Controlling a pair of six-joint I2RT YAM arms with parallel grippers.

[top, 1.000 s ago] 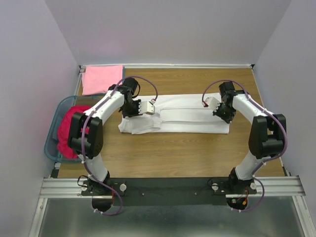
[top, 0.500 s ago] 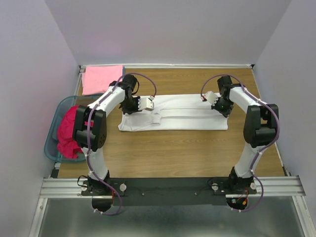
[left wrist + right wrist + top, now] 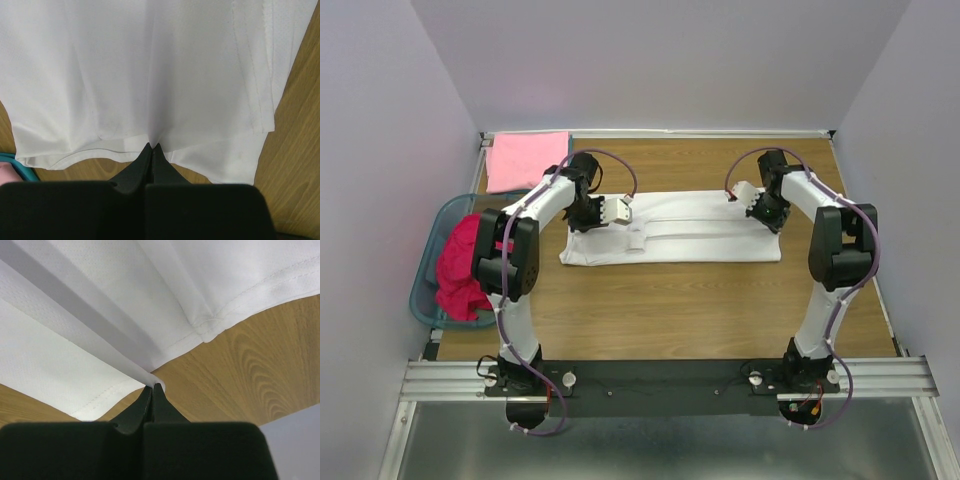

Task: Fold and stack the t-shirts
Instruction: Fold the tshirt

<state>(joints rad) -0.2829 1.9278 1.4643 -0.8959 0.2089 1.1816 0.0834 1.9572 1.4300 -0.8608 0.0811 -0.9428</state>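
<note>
Left gripper [image 3: 152, 147] is pinched fully closed on a small tuck of the white t-shirt [image 3: 700, 235], near the shirt's left end; the cloth draws into a crease that runs straight into the fingertips. Right gripper [image 3: 152, 386] is likewise closed tight, nipping a thin folded edge at the shirt's right end, with bare wood just beside it.

Seen from above, the white t-shirt lies as a long, narrow band across the middle of the table [image 3: 670, 300], its long sides already folded in. A light pink t-shirt [image 3: 525, 160] lies flat and folded at the far left corner. A magenta-red t-shirt [image 3: 460, 265] is heaped in a teal basket [image 3: 423, 290] off the table's left side.

Each hold is only a sliver of fabric, and it is hard to tell how many layers each pinch has caught. If only the top layer is gripped, lifting would likely peel the fold open. Uneven travel between the two arms could skew the band, and a weak pinch may slip free.
</note>
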